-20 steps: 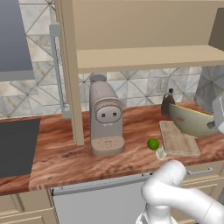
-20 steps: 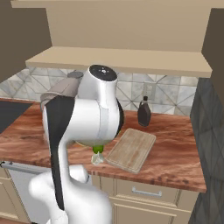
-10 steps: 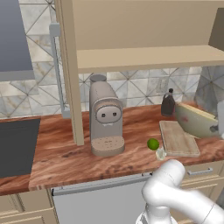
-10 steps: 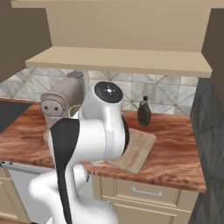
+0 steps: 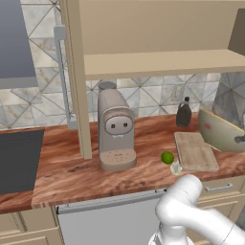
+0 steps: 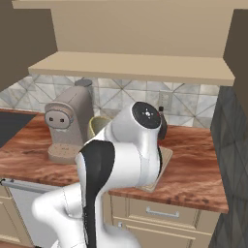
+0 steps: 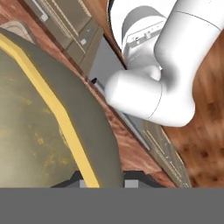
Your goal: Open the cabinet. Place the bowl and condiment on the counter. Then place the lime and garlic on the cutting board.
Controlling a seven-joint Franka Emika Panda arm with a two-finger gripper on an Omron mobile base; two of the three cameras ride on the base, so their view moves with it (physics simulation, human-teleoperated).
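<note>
The cabinet point(image 5: 143, 33) stands open, its shelf bare. My gripper point(image 7: 103, 181) is shut on the rim of the olive bowl point(image 5: 219, 130), which hangs steeply tilted left of the cutting board point(image 5: 195, 150) and nearer the cameras; I cannot tell whether it touches the counter point(image 5: 62, 167). In the hand view the bowl point(image 7: 39, 131) looms large, its yellowish rim running down between my fingertips. The dark condiment bottle point(image 5: 184, 114) stands upright on the counter behind the board. The lime point(image 5: 167, 157) and the pale garlic point(image 5: 175, 168) lie on the counter just left of the board.
A beige coffee machine point(image 5: 115, 129) stands left of the lime, next to the open left cabinet door point(image 5: 76, 72) seen edge-on. A dark cooktop point(image 5: 16, 158) lies at far left. Drawers point(image 6: 164, 210) sit under the counter. My arm point(image 6: 131, 155) blocks much of the right base view.
My arm's upper joint has swung rightward in the right base view. The bowl has tipped and shifted slightly in my grip. Lime, garlic and bottle have stayed put.
</note>
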